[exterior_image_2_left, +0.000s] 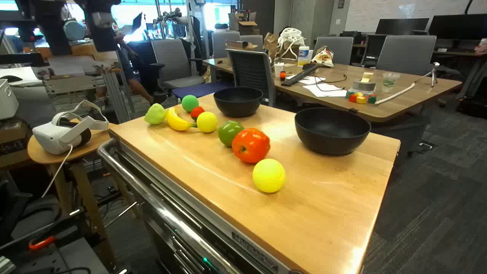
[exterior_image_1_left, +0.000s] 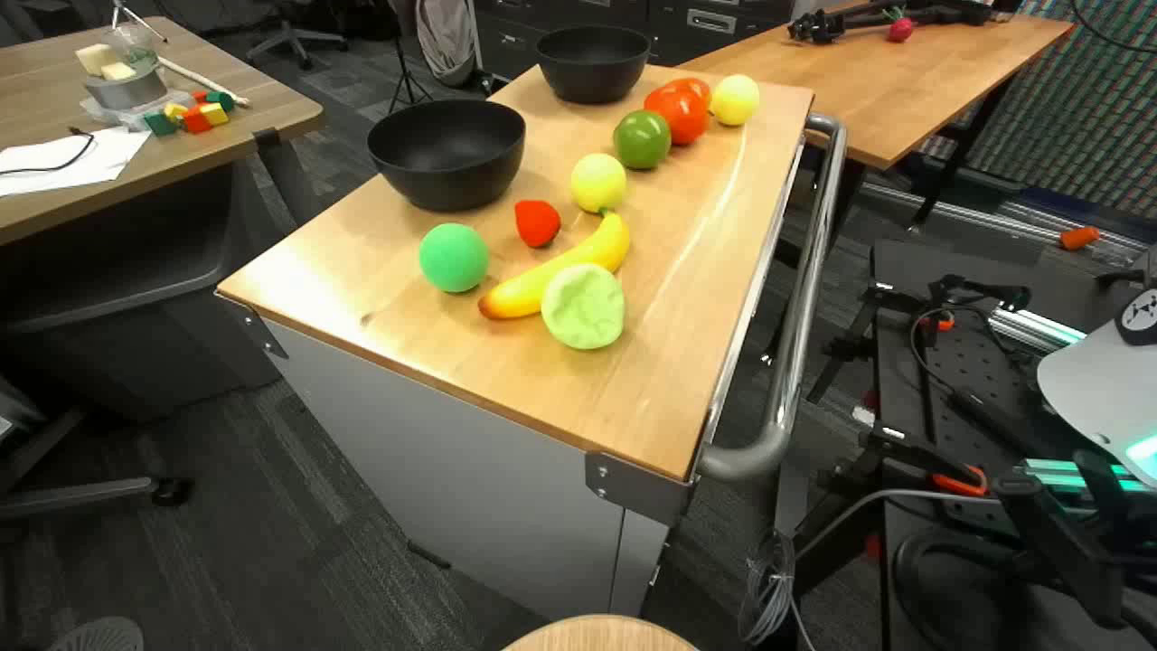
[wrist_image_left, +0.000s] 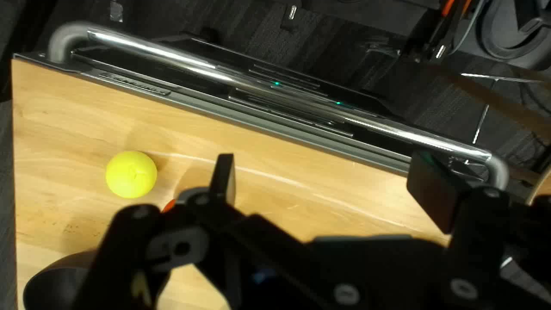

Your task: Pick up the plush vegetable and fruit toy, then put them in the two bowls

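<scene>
Black gripper point(wrist_image_left: 326, 183), jaws spread wide, empty, apart from yellow ball point(wrist_image_left: 131, 174)

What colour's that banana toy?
The banana is yellow, brownish at one end; best seen in an exterior view.

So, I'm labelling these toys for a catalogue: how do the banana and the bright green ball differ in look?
The banana is yellow, darker at one end; the bright green ball looks plain green. The banana is long and curved, the bright green ball round. Both lie on the wooden tabletop, outside the black bowls.
</scene>
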You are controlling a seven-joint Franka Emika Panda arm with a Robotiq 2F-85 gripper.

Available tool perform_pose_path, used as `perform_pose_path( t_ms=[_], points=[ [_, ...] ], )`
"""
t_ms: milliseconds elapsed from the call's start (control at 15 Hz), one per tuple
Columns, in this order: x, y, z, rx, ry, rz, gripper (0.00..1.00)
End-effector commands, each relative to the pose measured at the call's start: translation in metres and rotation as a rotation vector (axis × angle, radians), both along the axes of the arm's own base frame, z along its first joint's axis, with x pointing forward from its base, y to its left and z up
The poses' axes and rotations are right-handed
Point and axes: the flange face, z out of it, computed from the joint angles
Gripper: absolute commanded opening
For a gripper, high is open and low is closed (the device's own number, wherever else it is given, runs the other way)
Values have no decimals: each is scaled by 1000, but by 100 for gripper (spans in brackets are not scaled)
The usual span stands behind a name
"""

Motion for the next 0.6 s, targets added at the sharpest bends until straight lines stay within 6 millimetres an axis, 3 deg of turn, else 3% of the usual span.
perform_pose_path(
  t_ms=[0, 533],
  points=[
    [0, 0, 2, 0, -3, 0, 100],
    [0, 0, 9, -1, -18, -1, 100]
  ],
)
